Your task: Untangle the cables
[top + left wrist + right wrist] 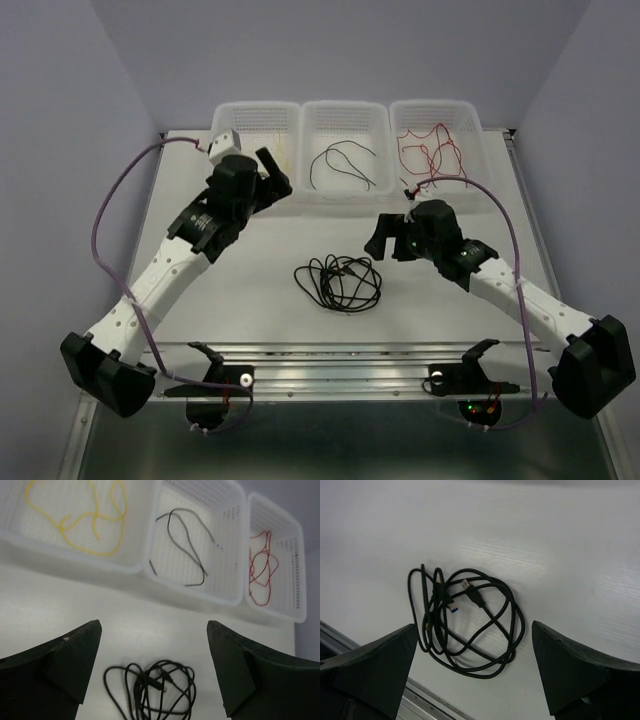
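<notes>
Table first: you have a white surface with both arms reaching out across it from the near edge. Your left arm stretches toward the far left, and your right arm angles in from the right toward the middle.

Along the far edge you have three white perforated baskets in a row, touching side by side: the left basket, the middle basket and the right basket.

Your left gripper hangs just in front of the left basket, its jaws spread wide with nothing between them. Through its camera you look across the table to all three baskets. Your right gripper sits near the front of the right basket, facing the table's centre. Its jaws are likewise spread wide and carry nothing.

Between the two grippers, near the middle of the table and touching neither of them, lies the black bundle. It is a loose heap of overlapping loops lying flat on the surface.

The rest of the cables are in the baskets. A yellow cable curls in the left basket, a single black cable lies as an open loop in the middle one, and the red cables loop over each other in the right one.

Inside the bundle your right wrist view shows two small plugs lying close together.
</notes>
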